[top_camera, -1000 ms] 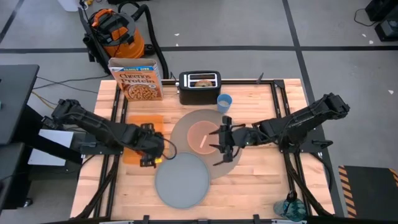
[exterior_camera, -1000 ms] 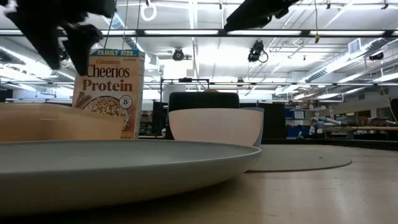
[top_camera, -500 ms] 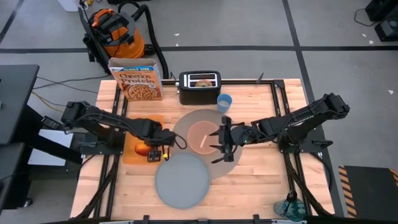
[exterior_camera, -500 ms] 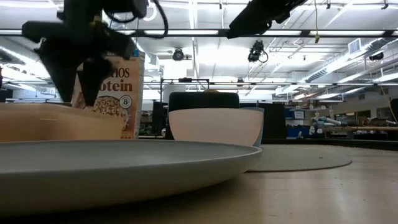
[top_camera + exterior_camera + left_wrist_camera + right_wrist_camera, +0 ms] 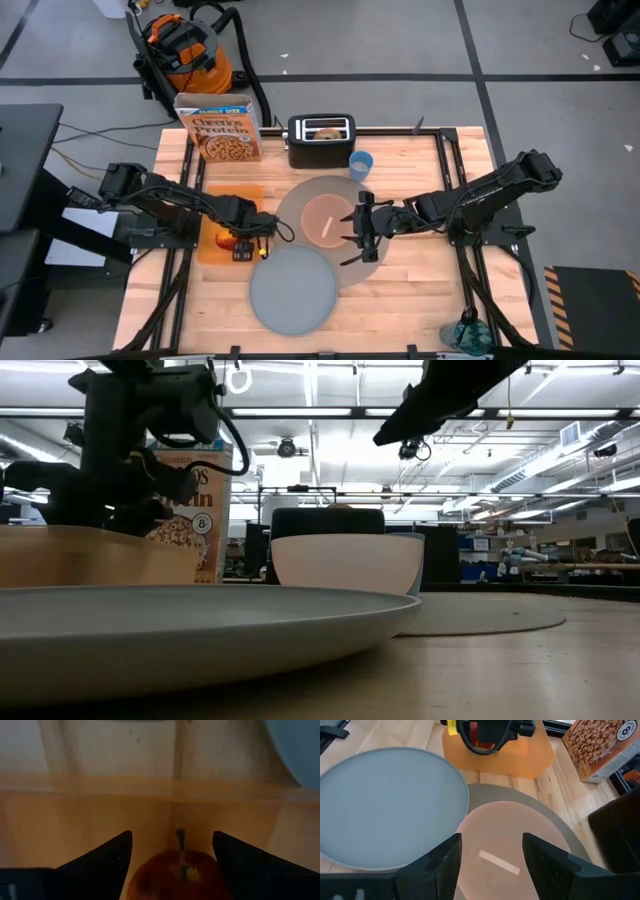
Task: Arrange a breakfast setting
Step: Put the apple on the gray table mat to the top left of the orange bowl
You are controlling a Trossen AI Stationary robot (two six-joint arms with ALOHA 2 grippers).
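Now left gripper (image 5: 172,857), jaws apart, straddles apple (image 5: 175,872) w/o clamping; right gripper (image 5: 490,857), jaws apart, over pink bowl (image 5: 512,845).

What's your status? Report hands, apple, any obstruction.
Left hand open, straddling apple in orange tray. Right hand open over pink bowl. No obstruction seen.
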